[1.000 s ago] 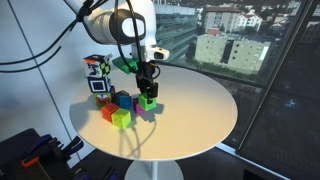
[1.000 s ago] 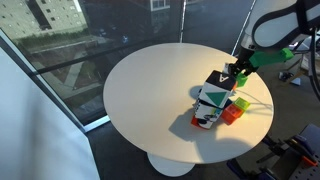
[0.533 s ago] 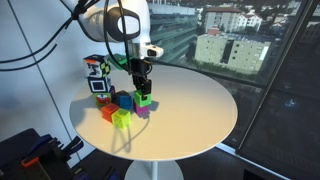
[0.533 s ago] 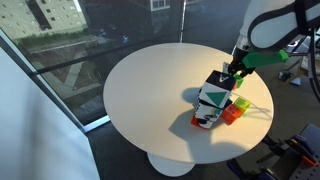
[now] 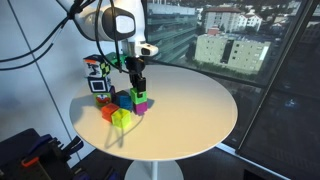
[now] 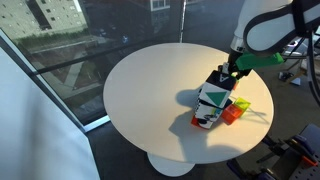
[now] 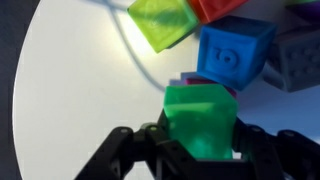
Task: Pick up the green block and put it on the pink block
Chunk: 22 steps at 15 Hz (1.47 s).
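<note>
Squarely between the robot's fingers (image 7: pixel 125 152), the green block (image 7: pixel 200 112) is clamped on two opposite sides, as the wrist view shows. It sits right over the pink block (image 7: pixel 188 79), of which only a thin magenta strip peeks out past its far edge. Whether the two are touching cannot be told.

In an exterior view the green block (image 5: pixel 139 96) appears at the tips of the fingers (image 5: pixel 137 84), with the pink block (image 5: pixel 144 106) just under it on the round white surface (image 5: pixel 195 115).

Close around the pair is a cluster of toy cubes. A blue block (image 7: pixel 236 52) lies just beyond the pink one. A grey block (image 7: pixel 297 62) is beside the blue one, and a lime-yellow cube (image 7: pixel 166 21) and an orange-red block (image 7: pixel 217 8) are farther out. In an exterior view the lime-yellow cube (image 5: pixel 122 118) and the orange-red block (image 5: pixel 107 112) lie at the near edge of the cluster, with a stack of printed cubes (image 5: pixel 97 76) standing upright behind.

From the opposite side, the stack (image 6: pixel 211 102) hides most of the blocks on the surface (image 6: pixel 150 90).
</note>
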Tool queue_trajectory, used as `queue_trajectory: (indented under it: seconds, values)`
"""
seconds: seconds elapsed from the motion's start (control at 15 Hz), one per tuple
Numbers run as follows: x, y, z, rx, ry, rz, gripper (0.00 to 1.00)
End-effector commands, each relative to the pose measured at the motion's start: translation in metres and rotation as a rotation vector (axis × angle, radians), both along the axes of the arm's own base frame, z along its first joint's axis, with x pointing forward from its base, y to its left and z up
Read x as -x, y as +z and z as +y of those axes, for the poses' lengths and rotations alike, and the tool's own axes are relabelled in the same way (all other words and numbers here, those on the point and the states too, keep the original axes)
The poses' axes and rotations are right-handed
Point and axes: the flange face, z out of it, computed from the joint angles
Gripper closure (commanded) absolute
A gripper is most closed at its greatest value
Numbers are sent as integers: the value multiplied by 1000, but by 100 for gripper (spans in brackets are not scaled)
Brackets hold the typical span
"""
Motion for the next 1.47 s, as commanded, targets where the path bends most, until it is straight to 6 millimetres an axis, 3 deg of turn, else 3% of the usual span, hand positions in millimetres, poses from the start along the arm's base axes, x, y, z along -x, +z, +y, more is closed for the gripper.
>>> queue_trajectory:
  seconds: [0.0, 0.73, 1.4]
  values:
    - [-6, 10, 5, 17, -27, -9, 72]
    - [-20, 11, 8, 23, -66, -24, 72]
    - [-25, -8, 9, 34, -70, 9, 72]
